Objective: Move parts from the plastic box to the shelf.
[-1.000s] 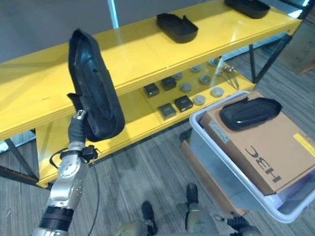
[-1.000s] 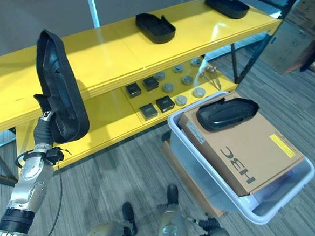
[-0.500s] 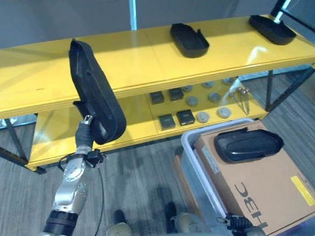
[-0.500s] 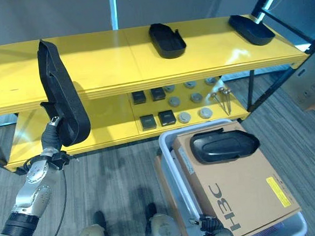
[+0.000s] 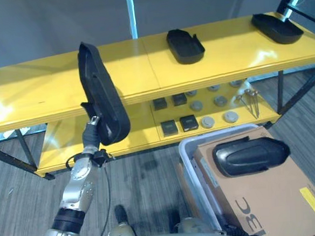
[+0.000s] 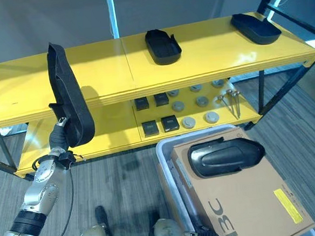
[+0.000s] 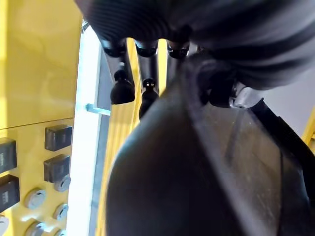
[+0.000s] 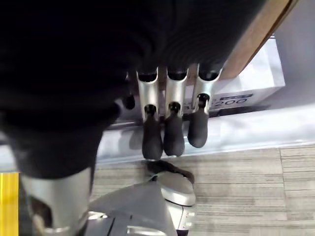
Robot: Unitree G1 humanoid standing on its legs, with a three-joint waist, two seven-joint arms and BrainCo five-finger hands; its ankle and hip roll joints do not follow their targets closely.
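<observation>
Midway step: your left robot hand point(image 5: 94, 134) grips the black part point(image 5: 102, 95); next, set it on the shelf point(image 5: 47, 93) at 12 o'clock.

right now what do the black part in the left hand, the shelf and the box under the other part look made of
The black part in the left hand looks like moulded matte plastic or rubber: a raised rim and dull surface. The shelf looks like glossy yellow-painted board or metal, given the glare spots. The box looks like plain brown cardboard, matte with a printed label.
</observation>
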